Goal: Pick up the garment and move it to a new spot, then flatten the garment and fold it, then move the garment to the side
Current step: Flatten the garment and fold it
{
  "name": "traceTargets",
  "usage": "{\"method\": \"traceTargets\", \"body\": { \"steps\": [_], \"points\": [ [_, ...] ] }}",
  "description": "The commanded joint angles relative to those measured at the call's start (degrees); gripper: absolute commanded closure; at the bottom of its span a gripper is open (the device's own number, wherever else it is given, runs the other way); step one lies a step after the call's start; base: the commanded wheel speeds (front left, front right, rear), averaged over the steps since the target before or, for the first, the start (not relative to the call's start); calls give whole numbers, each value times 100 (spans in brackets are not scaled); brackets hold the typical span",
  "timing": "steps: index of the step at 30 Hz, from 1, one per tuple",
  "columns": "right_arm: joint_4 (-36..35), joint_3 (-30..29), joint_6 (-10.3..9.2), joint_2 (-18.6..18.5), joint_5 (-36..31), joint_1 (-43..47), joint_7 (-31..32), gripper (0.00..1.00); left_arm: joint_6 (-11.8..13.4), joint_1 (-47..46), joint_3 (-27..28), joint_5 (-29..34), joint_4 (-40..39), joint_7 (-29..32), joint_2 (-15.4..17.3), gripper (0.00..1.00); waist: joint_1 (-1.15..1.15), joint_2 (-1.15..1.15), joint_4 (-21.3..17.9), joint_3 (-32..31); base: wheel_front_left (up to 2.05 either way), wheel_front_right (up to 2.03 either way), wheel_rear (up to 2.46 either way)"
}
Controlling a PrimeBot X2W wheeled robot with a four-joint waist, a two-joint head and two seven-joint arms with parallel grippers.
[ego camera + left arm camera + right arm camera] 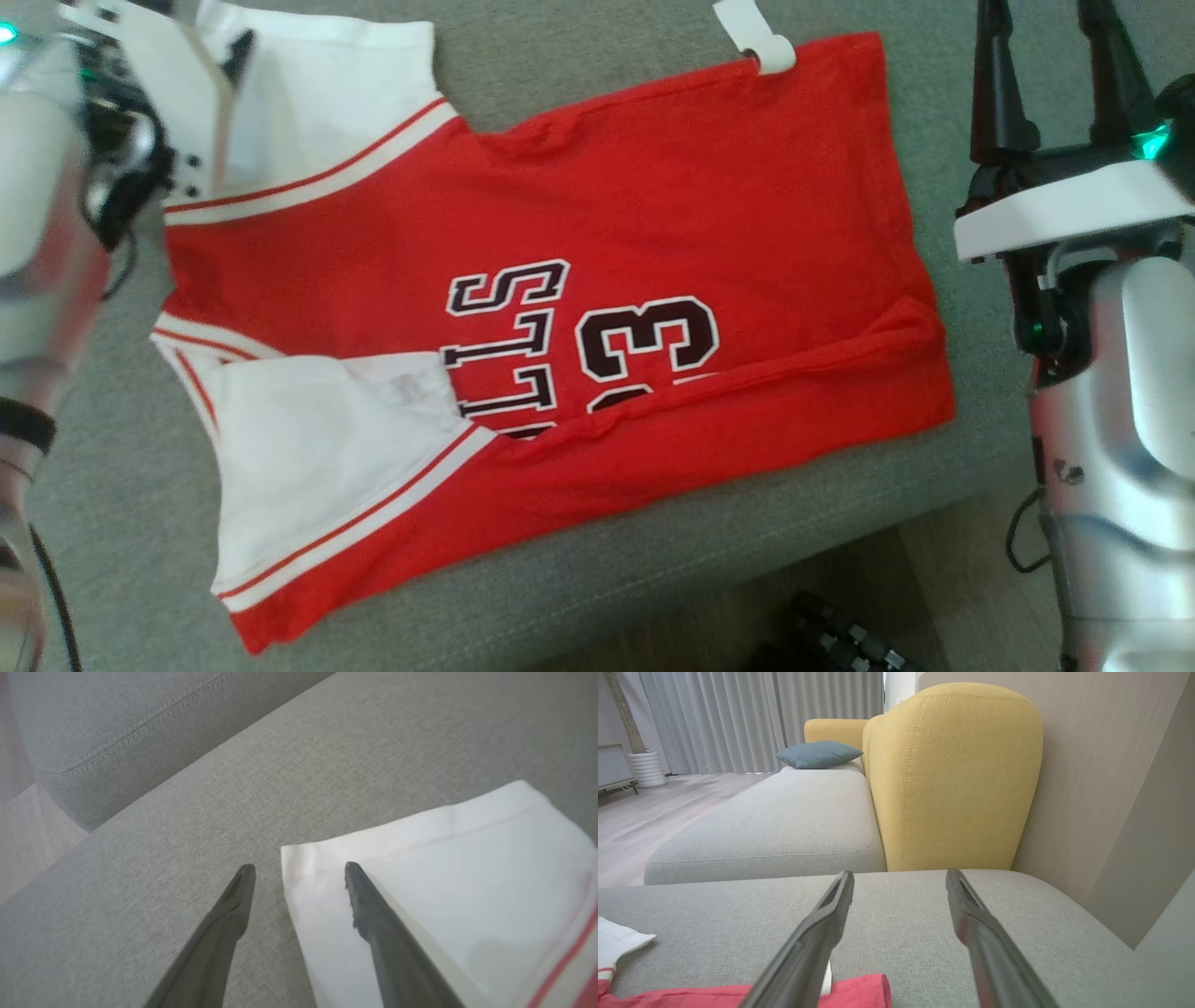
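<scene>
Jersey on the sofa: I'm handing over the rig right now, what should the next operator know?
The jersey lies spread on the grey sofa seat, near side folded over the lettering.
The left gripper is open, empty, at the corner of the far white sleeve.
The right gripper is open, empty, past the red hem.
Done: laid out, one fold, it seems.
To do: finish folding, move it aside.
</scene>
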Motion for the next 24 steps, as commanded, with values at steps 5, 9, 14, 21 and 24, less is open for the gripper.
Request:
{"method": "traceTargets", "body": {
  "steps": [5, 9, 14, 21, 24],
  "points": [
    [-161, 118, 18, 40, 66, -170, -87, 0, 9, -537, -27, -64, 270, -190, 204, 0, -1, 0, -128, 114, 0, 0, 0],
    [-184, 121, 18, 54, 69, -175, -99, 0, 8, -664, -179, -141, 536, -227, 178, 0, -1, 0, -175, 200, 0, 0, 0],
    [-209, 104, 18, 65, 63, -186, -107, 0, 8, -732, -379, -344, 815, -25, 133, 0, -1, 0, -209, 276, 0, 0, 0],
    [-208, -8, 18, 20, 16, -224, -92, 0, 8, -653, -660, -1121, 629, 575, 32, 100, -1, 0, -107, 280, 0, 0, 0],
    [-181, -61, 18, -15, -10, -246, -77, 0, 8, -683, -701, -1304, 524, 400, 47, 100, -1, 0, 1, 220, 0, 0, 0]
  ]
}}
